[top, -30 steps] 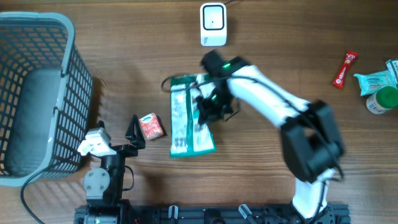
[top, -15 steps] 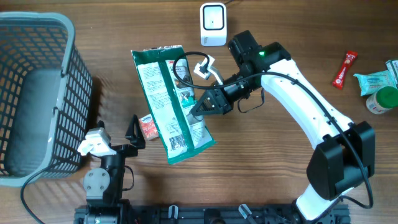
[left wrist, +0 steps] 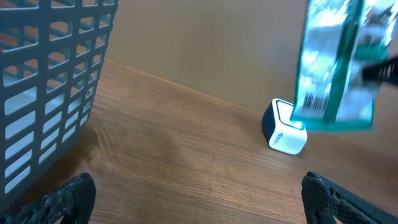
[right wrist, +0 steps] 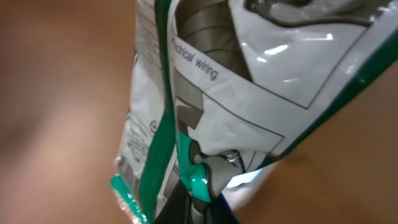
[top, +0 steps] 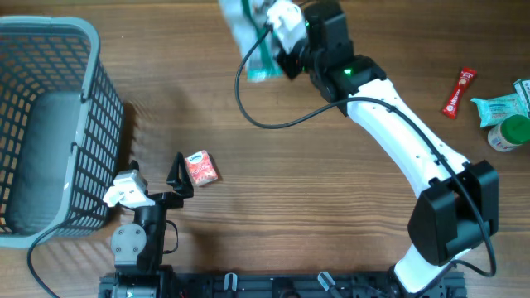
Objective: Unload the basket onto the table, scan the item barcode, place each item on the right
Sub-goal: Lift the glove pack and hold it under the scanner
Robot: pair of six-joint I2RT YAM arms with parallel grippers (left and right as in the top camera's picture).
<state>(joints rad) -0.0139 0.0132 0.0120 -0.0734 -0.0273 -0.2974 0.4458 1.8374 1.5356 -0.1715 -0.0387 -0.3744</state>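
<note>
The item is a green and white bag (top: 252, 37), held up in the air at the far edge of the table. My right gripper (top: 280, 51) is shut on its edge; in the right wrist view the fingers (right wrist: 198, 208) pinch the green seam of the bag (right wrist: 205, 93). From the left wrist the bag (left wrist: 333, 68) hangs just above the white scanner (left wrist: 286, 127), with printed bars near its lower corner. In the overhead view the scanner is hidden under the arm. My left gripper (left wrist: 202, 208) rests open and empty over bare wood near the front edge.
A grey basket (top: 50, 124) stands at the left. A small red box (top: 200, 168) lies beside my left gripper (top: 157, 172). At the far right lie a red stick pack (top: 458, 91), a teal packet (top: 497, 108) and a green-lidded jar (top: 509, 132).
My right gripper has lifted the bag off the table middle and carried it to the far edge, over the scanner. The left arm has not moved.
</note>
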